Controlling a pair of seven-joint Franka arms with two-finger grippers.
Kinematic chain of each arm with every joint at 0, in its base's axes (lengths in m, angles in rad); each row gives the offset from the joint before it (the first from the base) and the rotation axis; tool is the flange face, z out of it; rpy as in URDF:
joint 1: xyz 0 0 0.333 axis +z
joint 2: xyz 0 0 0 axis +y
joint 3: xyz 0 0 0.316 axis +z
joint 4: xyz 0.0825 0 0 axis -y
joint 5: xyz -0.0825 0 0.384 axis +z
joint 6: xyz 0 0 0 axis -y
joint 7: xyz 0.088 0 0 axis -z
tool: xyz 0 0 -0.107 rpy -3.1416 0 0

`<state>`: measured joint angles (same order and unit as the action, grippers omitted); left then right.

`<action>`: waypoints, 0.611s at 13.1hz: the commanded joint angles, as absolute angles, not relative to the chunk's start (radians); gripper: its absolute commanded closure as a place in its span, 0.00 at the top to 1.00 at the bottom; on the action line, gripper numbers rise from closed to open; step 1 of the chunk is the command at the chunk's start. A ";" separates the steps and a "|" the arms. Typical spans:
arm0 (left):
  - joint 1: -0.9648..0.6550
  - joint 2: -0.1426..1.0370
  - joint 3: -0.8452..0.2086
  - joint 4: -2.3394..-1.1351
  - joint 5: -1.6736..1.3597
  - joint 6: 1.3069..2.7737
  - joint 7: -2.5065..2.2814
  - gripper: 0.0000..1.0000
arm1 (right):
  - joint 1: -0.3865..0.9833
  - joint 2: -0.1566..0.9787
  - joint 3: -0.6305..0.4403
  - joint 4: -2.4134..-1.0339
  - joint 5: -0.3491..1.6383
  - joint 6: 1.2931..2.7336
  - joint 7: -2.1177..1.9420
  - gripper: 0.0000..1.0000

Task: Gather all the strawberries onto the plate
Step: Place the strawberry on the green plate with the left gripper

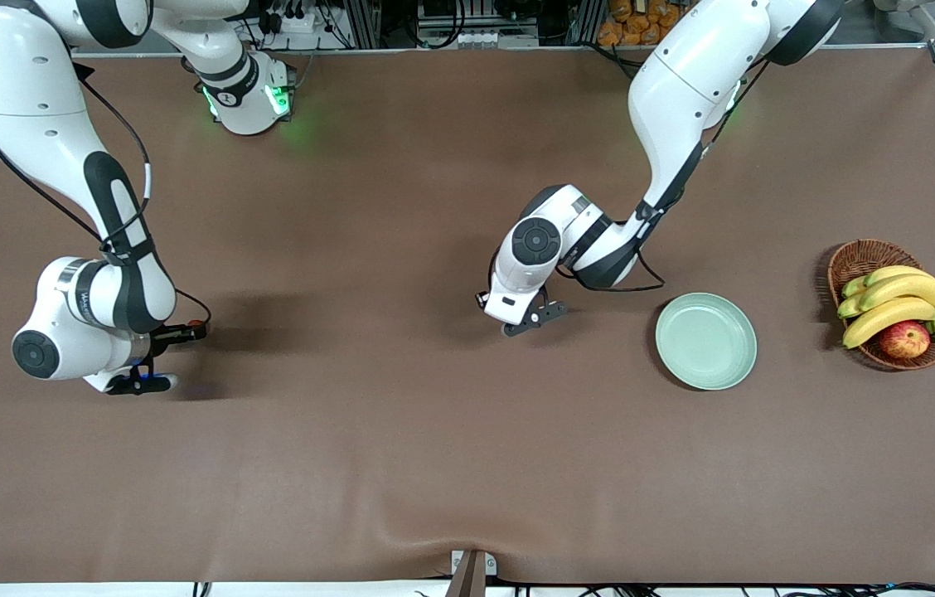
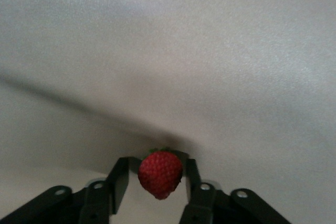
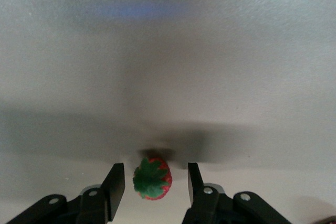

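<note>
Left gripper (image 1: 535, 318): low over the brown table (image 1: 401, 464), beside the plate (image 1: 706, 341) toward the right arm's end; fingers (image 2: 118, 180) closing on one strawberry (image 2: 160, 173), which nearly fills the gap in the left wrist view. Right gripper (image 1: 186, 332): low over the table, well apart from the plate toward the right arm's end; jaws released, straddling a second strawberry (image 3: 152, 178) with clear space at each side, leafy cap facing the camera, berry apparently resting on the cloth. In the front view a small red spot at these fingertips seems to be that berry. Third strawberry: not found in any view. Plate: pale green, nothing in it, between the left gripper and the basket (image 1: 857, 259) of bananas (image 1: 894, 303) and one apple (image 1: 904, 339). Risks, as judged: the berry between the left jaws is small and rounded, so a light or off-centre pinch could let it slip out before reaching the plate; released from height, it could roll over the shallow rim. The right jaws, closing unevenly, could nudge the free berry aside rather than catch it.
</note>
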<state>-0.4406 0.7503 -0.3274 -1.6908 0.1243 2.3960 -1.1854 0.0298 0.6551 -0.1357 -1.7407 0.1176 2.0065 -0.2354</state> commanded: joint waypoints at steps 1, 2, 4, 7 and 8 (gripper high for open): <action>-0.424 0.744 -0.321 -1.664 0.152 2.401 -1.197 0.00 | 0.031 0.634 -0.130 -1.766 0.101 1.999 -0.245 0.53; -0.381 0.726 -0.324 -1.667 0.153 2.396 -1.195 0.00 | 0.031 0.635 -0.130 -1.766 0.101 1.996 -0.245 0.48; -0.348 0.681 -0.324 -1.677 0.153 2.373 -1.186 0.00 | 0.037 0.637 -0.130 -1.767 0.101 1.990 -0.244 0.35; -0.243 0.602 -0.324 -1.678 0.152 2.225 -1.055 0.00 | 0.041 0.635 -0.130 -1.764 0.104 1.993 -0.239 0.12; -0.194 0.583 -0.325 -1.677 0.153 2.165 -0.990 0.00 | 0.041 0.635 -0.130 -1.753 0.113 1.996 -0.233 0.00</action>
